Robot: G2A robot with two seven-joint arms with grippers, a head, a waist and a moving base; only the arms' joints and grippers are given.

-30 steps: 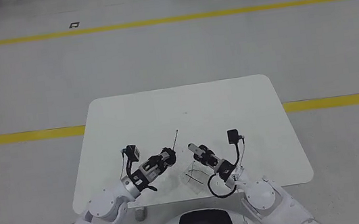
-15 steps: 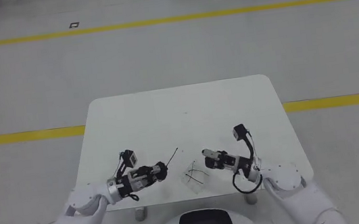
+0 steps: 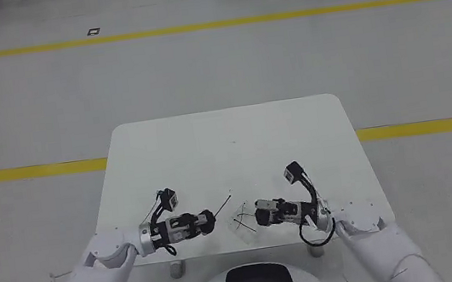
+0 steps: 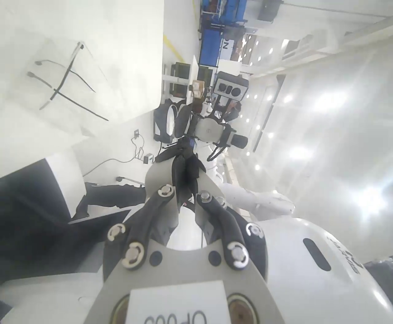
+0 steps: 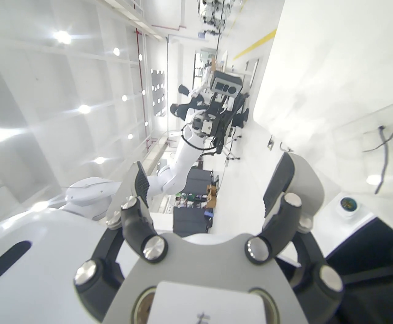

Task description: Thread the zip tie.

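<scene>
Zip tie (image 3: 222, 207), top view: held at one end in my clenched left hand (image 3: 210, 221), over the desk (image 3: 293, 132); my right hand (image 3: 259, 215) opposite, spare ties (image 3: 243, 221) between. Left wrist view: tie foreshortened, head or tail indistinguishable. Right wrist view: right hand released, empty. Likely step: alignment; next, catch the free end.

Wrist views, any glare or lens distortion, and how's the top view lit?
Left wrist view: ceiling lights flare into haze. Right wrist view: same flare, ceiling grid bows, a bright spot by the zip ties. Top view: even light, no glare.
</scene>
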